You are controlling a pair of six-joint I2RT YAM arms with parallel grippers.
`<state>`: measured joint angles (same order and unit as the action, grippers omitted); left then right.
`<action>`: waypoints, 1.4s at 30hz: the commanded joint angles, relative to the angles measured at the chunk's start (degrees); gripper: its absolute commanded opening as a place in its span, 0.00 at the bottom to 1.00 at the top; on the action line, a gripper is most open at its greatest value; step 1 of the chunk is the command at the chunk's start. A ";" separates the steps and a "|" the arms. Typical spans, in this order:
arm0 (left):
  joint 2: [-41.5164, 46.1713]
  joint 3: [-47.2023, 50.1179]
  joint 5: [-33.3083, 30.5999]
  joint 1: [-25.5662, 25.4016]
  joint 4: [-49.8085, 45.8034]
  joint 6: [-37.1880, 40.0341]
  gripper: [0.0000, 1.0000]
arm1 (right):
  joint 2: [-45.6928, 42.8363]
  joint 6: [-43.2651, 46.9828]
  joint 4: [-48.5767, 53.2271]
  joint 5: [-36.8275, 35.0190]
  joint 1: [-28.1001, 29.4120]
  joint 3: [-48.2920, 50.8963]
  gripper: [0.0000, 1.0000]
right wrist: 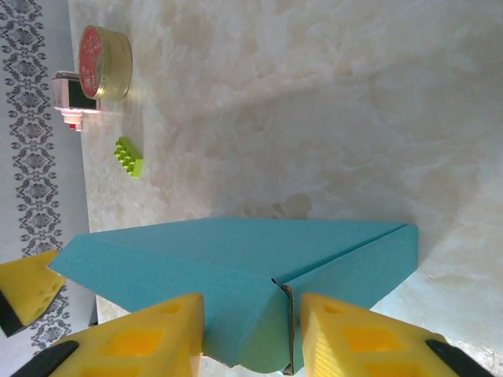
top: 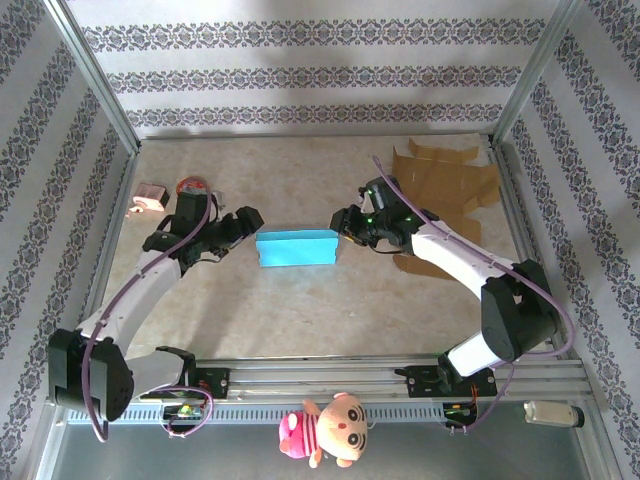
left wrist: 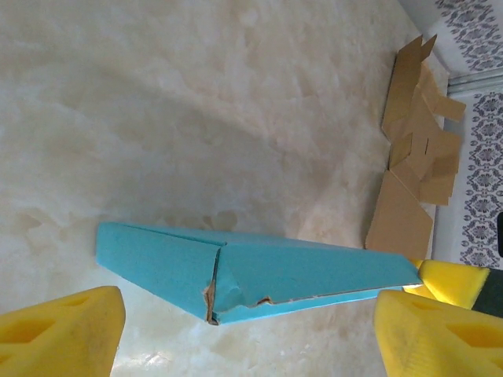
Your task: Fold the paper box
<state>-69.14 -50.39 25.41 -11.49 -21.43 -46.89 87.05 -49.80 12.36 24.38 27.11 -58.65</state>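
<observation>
At bench centre, the box lies with its walls folded in flat, its inside hidden. My left gripper stands wide open at its left end, clear of the paper. My right gripper straddles the folded corner at the right end; I cannot tell whether it pinches the paper. At far left, a round tin with a red top, contents not visible, sits near a green brick. Flat cardboard lies at far right.

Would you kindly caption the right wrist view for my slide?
Right hand straddles one end of the teal paper box.
</observation>
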 commanded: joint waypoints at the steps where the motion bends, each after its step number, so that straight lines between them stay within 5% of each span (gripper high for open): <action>1: -2.37 -1.35 3.39 0.68 1.33 -1.84 0.78 | 0.36 0.05 1.07 -0.39 -0.15 1.78 0.36; 16: -3.35 4.14 3.23 1.47 3.87 -3.57 0.44 | 2.72 1.33 1.28 -2.10 0.53 1.44 0.35; 21: -0.50 8.62 3.40 1.47 6.18 -6.95 0.44 | 2.57 1.94 1.65 -5.12 1.80 1.78 0.35; 26: 3.66 17.74 0.12 1.47 9.21 -11.27 0.44 | 1.02 3.89 -2.63 -16.37 6.63 7.50 0.34; 32: 4.97 22.75 -4.21 1.47 9.93 -8.26 0.40 | 1.65 7.54 -1.38 -22.66 7.44 10.71 0.36; 37: 4.45 19.28 -3.25 1.51 7.77 -3.90 0.42 | -0.19 8.20 1.11 -15.87 5.43 7.34 0.43; 42: 7.30 15.67 0.91 1.47 9.40 -3.46 0.63 | -2.41 6.89 1.60 -7.03 5.16 1.25 0.50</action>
<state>-62.85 -33.23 26.87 -10.74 -6.24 -52.36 85.84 -43.27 7.07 13.04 32.77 -54.96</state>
